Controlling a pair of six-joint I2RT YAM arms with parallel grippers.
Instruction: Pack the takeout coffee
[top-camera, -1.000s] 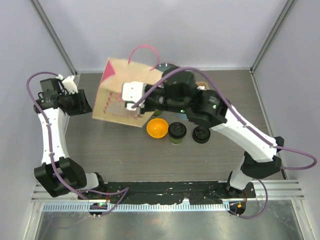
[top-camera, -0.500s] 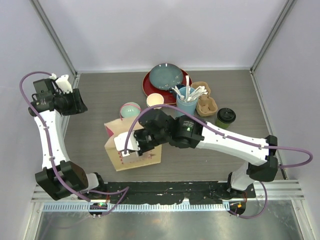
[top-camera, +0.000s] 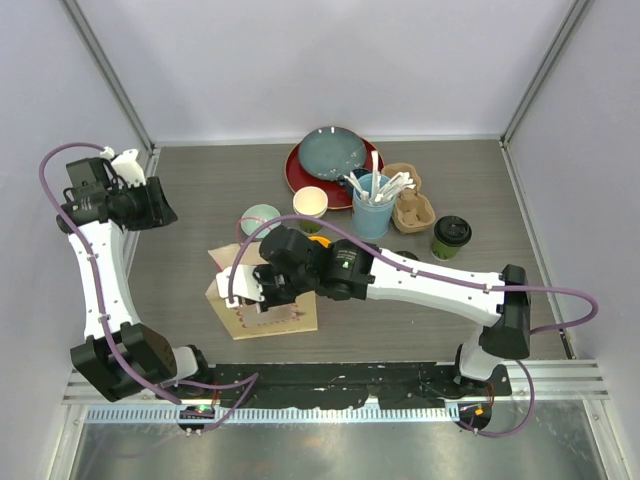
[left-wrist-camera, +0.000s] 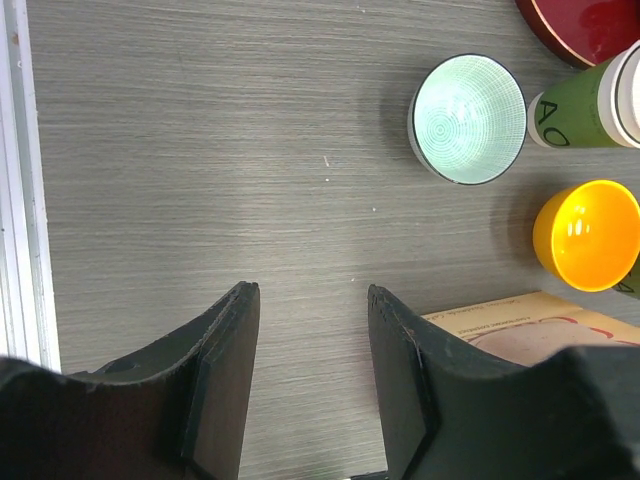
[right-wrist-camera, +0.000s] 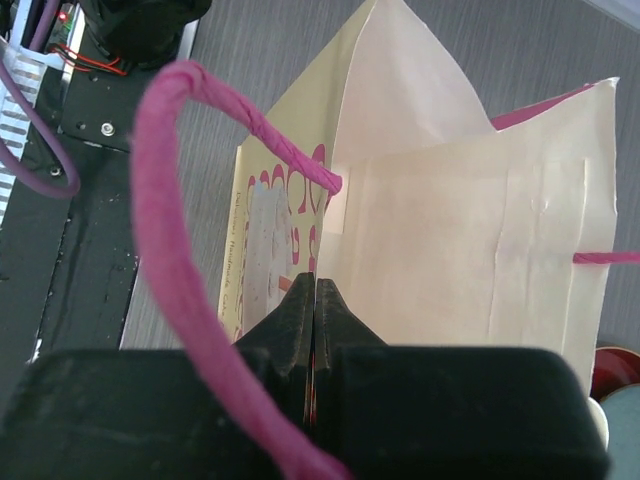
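Observation:
One dark green coffee cup (top-camera: 451, 235) with a black lid stands at the right. A second green cup (top-camera: 310, 204) stands open with its cream inside showing and no lid; it also shows in the left wrist view (left-wrist-camera: 585, 105). My right gripper (top-camera: 263, 288) is shut on the top edge of a tan paper bag (top-camera: 262, 305) with pink handles at the front left. In the right wrist view the jaws (right-wrist-camera: 315, 285) pinch the bag's wall (right-wrist-camera: 470, 230). My left gripper (top-camera: 152, 205) is open and empty at the far left (left-wrist-camera: 310, 300), apart from the bag (left-wrist-camera: 520, 322).
A mint bowl (top-camera: 260, 217) and a yellow bowl (left-wrist-camera: 585, 232) sit just behind the bag. A red plate (top-camera: 300, 168) bearing a blue-grey plate, a light-blue cup of utensils (top-camera: 373, 212) and a cardboard cup carrier (top-camera: 413, 207) stand at the back.
My right gripper has lowered the bag from high in the air onto the table at the front left, still gripping it. The left arm has barely moved.

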